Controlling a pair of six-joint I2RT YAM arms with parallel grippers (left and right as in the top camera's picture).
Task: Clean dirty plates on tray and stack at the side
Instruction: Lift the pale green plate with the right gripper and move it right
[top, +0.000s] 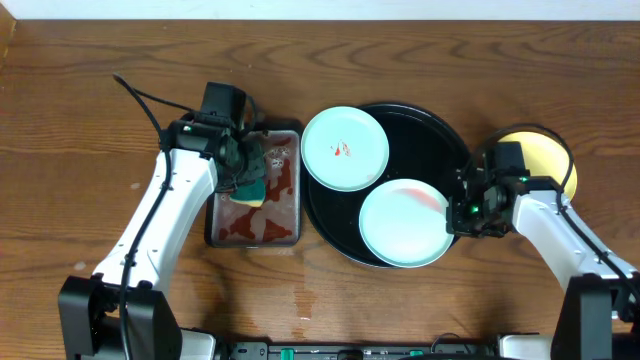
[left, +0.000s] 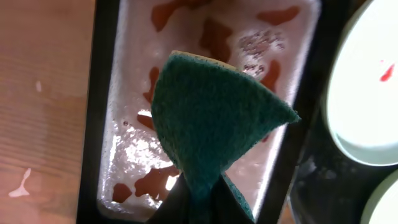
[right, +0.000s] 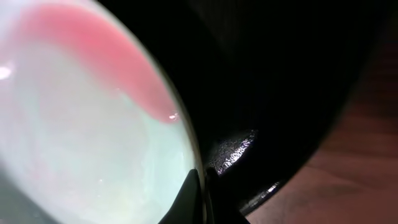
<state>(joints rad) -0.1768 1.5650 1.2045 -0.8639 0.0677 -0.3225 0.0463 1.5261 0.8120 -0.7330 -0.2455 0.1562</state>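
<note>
Sponge (left: 211, 118) in the left fingers (left: 177, 211), front plate (top: 400, 228) rim in the right fingers (right: 186, 202).
The left fingers are closed tight on the folded green sponge, held above the red-stained pan (top: 212, 215). The right fingers are almost together, pinching the right rim of the front plate, which lies in the tray (top: 420, 140) and carries a red smear. The back plate (top: 345, 150), spotted red, overlaps the tray's left rim. The yellow plate (top: 555, 158) sits on the desk (top: 90, 120) just right of the tray, behind the right arm.
</note>
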